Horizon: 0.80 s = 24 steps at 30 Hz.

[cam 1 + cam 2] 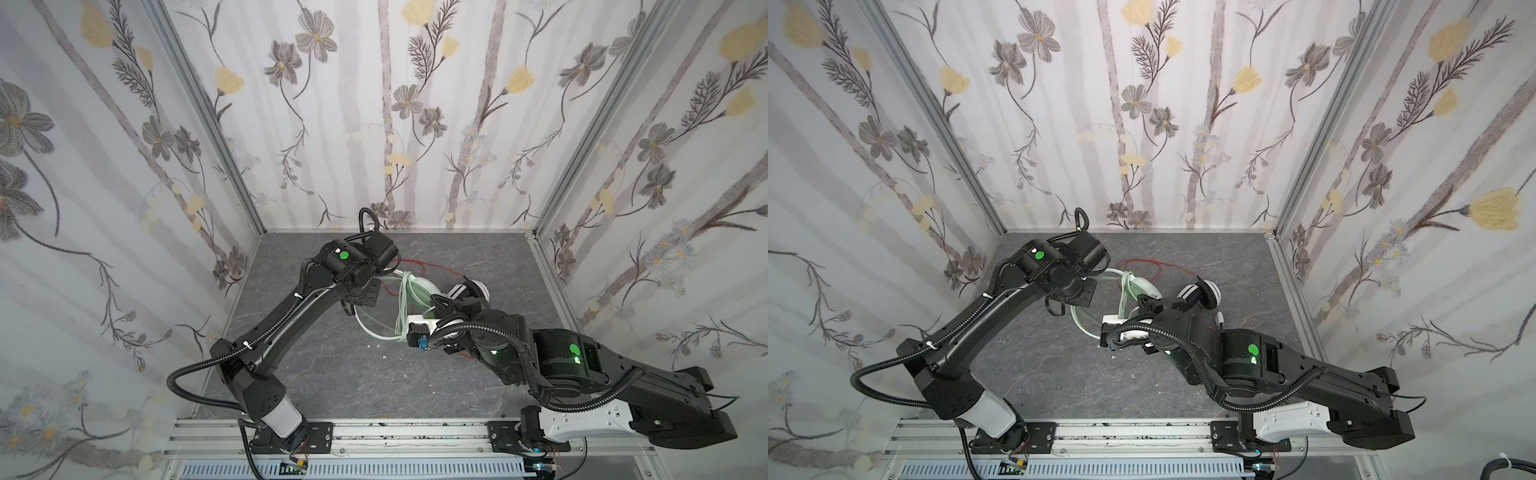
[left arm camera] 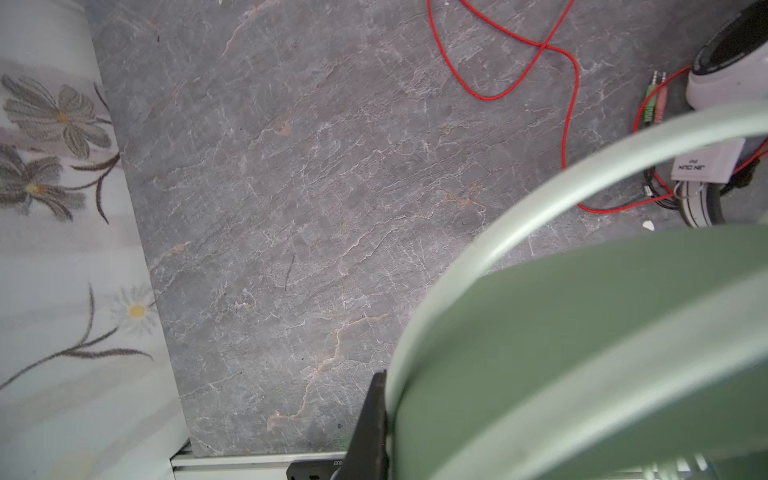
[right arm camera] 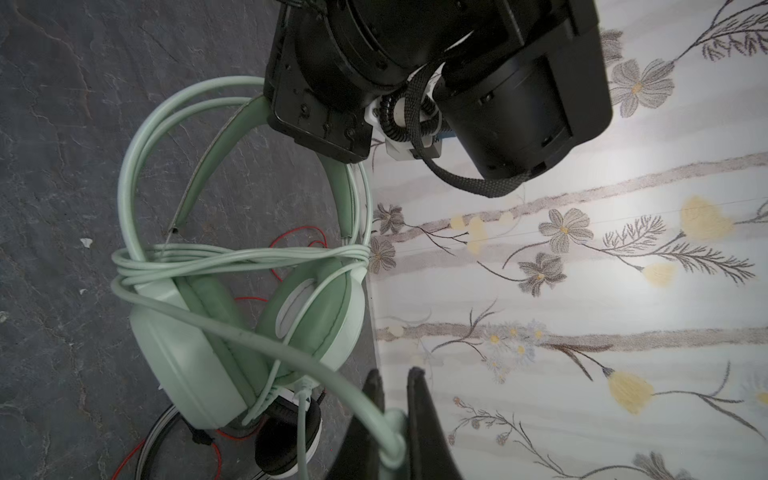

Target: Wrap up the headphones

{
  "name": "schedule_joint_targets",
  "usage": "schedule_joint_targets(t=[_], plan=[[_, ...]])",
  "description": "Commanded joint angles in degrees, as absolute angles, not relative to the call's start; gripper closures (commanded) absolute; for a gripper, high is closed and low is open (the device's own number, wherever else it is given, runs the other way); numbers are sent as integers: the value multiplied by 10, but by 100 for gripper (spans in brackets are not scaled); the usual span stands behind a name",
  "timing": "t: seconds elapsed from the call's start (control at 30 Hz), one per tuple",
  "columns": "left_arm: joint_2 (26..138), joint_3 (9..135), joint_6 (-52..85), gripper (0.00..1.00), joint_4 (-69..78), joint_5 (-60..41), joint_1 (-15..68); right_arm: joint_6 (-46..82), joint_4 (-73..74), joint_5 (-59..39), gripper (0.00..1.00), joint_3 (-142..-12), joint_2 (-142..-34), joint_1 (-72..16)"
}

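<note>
Slate tabletop (image 1: 332,374), left hand (image 1: 367,294) gripping headband (image 3: 232,137), right hand (image 3: 395,419) pinching cable (image 3: 249,336)

We get soft, even light and faint shadows. Both top views bow at their edges. The mint green headset (image 2: 582,332) blurs close up; the wallpaper (image 3: 623,183) glares white.

Bare table (image 1: 353,382) in front gives free passage; farther back the green headset (image 1: 419,291), white headset (image 1: 478,289) and loose red cable (image 2: 543,45) block the middle.
</note>
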<state>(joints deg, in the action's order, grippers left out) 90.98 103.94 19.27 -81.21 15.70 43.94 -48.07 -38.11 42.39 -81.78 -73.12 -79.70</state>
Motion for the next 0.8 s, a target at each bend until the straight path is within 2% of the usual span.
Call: schedule_joint_targets(t=[0.0, 0.33, 0.77], plan=[[889, 1025, 161, 100, -768, 193, 459, -436, -415, 333, 100, -838, -742, -785], [868, 995, 135, 100, -749, 235, 525, -387, -494, 202, 100, -906, -776, -748], [872, 989, 102, 100, -745, 246, 562, -362, -508, 182, 100, -870, -774, -687]])
